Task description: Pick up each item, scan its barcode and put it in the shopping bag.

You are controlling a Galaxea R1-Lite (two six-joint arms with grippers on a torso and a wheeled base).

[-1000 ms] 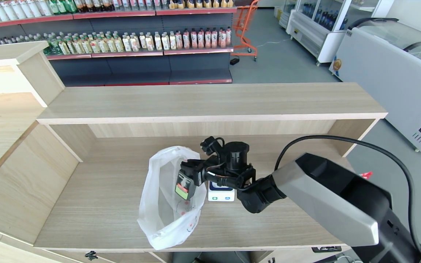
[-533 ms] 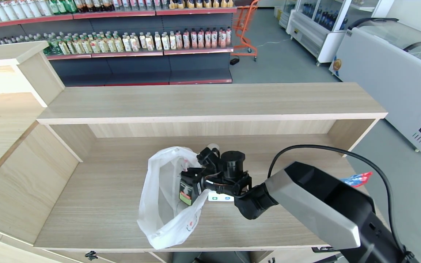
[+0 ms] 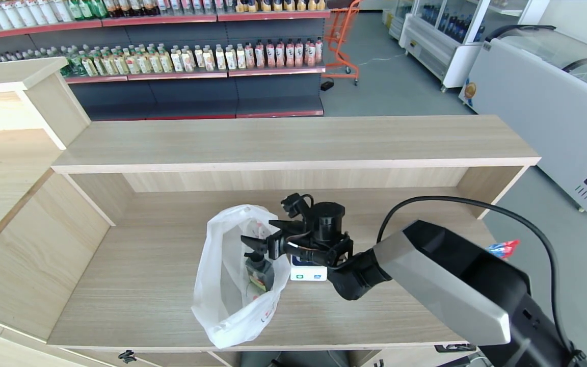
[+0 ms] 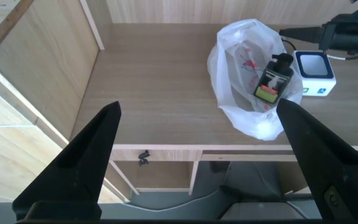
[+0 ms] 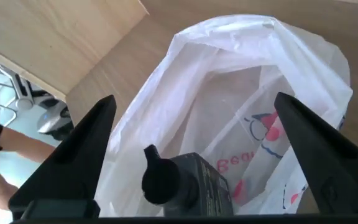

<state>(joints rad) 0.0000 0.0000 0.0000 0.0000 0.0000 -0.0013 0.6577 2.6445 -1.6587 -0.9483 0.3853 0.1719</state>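
Note:
A white plastic shopping bag (image 3: 227, 285) stands open on the lower wooden counter (image 3: 135, 275). Inside it a dark bottle (image 3: 259, 271) with a black cap and a red-green label leans against the bag's right side; it also shows as the bottle (image 4: 272, 78) and the bottle (image 5: 188, 180). My right gripper (image 3: 260, 233) hangs open just above the bag mouth and the bottle's cap, holding nothing. Its fingers (image 5: 73, 162) straddle the bag (image 5: 241, 93). A small white scanner (image 3: 308, 271) sits right of the bag. My left gripper (image 4: 197, 106) is open, well off to the left of the bag (image 4: 241, 106).
A raised counter ledge (image 3: 293, 140) runs behind the work surface, and wooden side walls (image 3: 44, 244) close it in on the left. A red-blue packet (image 3: 502, 248) lies at the counter's right edge. Bare counter lies left of the bag.
My right gripper dipped toward the bag with the bottle, then opened. The bottle has dropped into the bag and the gripper has risen a little.

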